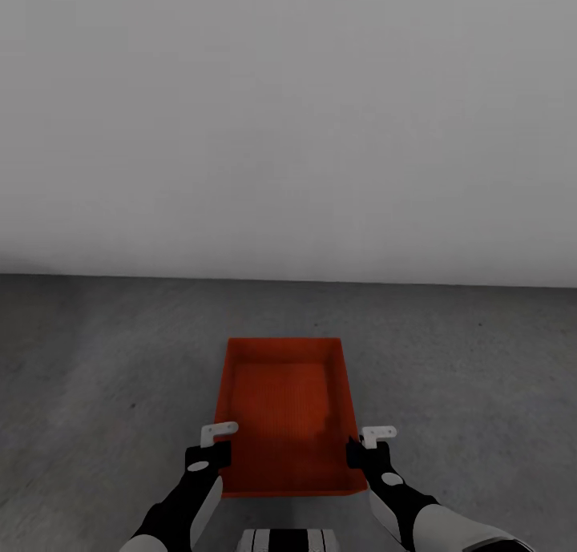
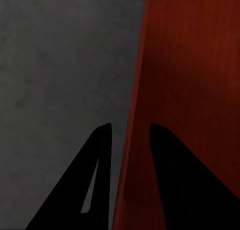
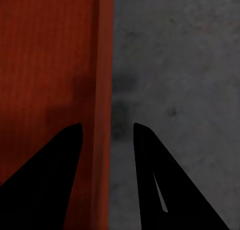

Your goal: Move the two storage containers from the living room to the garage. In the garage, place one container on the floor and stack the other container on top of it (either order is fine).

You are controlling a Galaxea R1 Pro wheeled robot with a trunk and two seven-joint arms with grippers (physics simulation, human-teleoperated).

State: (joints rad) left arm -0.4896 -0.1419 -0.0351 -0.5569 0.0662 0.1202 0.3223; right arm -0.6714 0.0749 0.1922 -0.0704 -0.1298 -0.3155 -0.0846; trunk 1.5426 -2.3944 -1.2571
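Left gripper (image 2: 130,135): jaws astride left side wall of storage container (image 1: 284,412), one finger inside, one outside, narrow gaps showing (cannot tell if pressing wall). Right gripper (image 3: 104,135): same straddle on right side wall, jaws apart with rim between, gap on outer side. Container: orange-red ribbed bin, open top, empty, held between both arms low over dark grey concrete floor (image 1: 96,360) (contact with floor not readable). Beyond: plain pale grey wall (image 1: 288,119) meeting floor.
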